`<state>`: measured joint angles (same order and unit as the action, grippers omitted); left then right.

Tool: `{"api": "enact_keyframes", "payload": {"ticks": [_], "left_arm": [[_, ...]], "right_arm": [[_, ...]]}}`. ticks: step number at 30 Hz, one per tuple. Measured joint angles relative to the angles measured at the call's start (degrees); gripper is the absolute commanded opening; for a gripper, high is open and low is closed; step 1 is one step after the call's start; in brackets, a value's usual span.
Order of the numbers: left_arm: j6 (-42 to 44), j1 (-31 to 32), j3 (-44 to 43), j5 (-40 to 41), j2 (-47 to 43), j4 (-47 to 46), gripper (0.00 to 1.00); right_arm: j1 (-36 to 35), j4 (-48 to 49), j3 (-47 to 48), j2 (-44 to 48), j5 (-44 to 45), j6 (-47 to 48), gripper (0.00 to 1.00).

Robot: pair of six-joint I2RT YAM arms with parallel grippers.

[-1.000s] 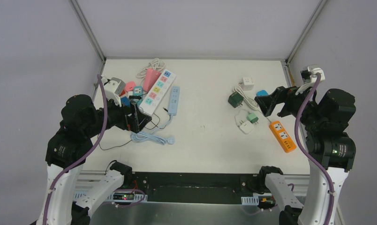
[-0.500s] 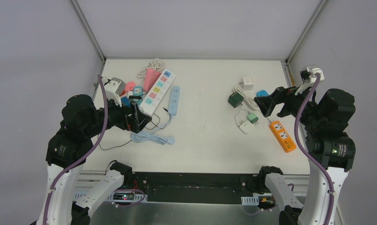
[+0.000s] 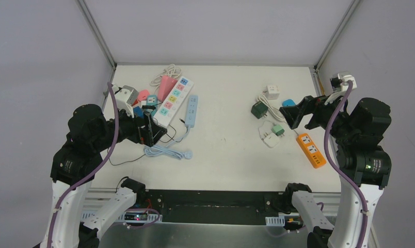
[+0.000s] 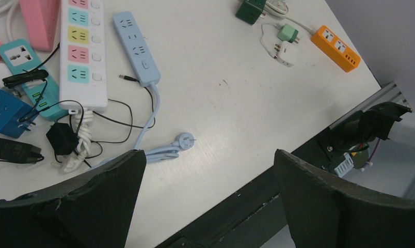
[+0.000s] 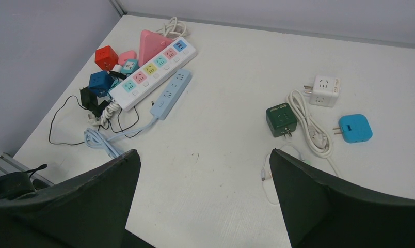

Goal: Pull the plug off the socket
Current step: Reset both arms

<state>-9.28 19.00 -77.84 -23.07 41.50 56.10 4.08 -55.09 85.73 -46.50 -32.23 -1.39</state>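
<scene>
- Found the jaws of the left gripper [image 4: 208,155] spread to full width, pinching nothing, poised above the left part of the white table [image 4: 236,103].
- Found the jaws of the right gripper [image 5: 203,153] spread equally wide and empty, clear of the table on its right side.
- Noted below the left gripper a pale blue power strip [image 4: 137,47] and its loose round plug [image 4: 185,139], lying flat on the table and unplugged.
- Noted just beside that a long white power strip [image 4: 79,51] with coloured sockets, bordered by a cluster of small socket blocks.
- Located the likeliest task item in that cluster: a black plug [image 4: 20,78] on a thin black lead, lying across a teal socket block [image 4: 48,101]. Cannot confirm seating from any view.
- Noted a second candidate on the right side: a thick white cord [image 5: 309,126] touching a dark green cube socket [image 5: 280,120]. Cannot tell plugged in from merely beside.
- Recorded near that cube a white cube adapter [image 5: 324,90], a blue square adapter [image 5: 354,128] and, nearer the arms, an orange power strip [image 4: 335,47].
- Judged the step in hand as the opening approach: no contact made, nothing pulled.
- Judged the next move to call for settling on the seated plug, pinning the socket body with one gripper, closing the other on the plug body rather than the lead, then drawing straight along the pins.
</scene>
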Motion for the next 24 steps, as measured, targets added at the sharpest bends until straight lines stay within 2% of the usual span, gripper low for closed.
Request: {"api": "enact_keyframes", "payload": {"ticks": [24], "left_arm": [[1.0, 0.0, 0.0, 0.0, 0.0, 0.0, 0.99]], "right_arm": [[0.2, 0.0, 0.0, 0.0, -0.2, 0.0, 1.00]]}}
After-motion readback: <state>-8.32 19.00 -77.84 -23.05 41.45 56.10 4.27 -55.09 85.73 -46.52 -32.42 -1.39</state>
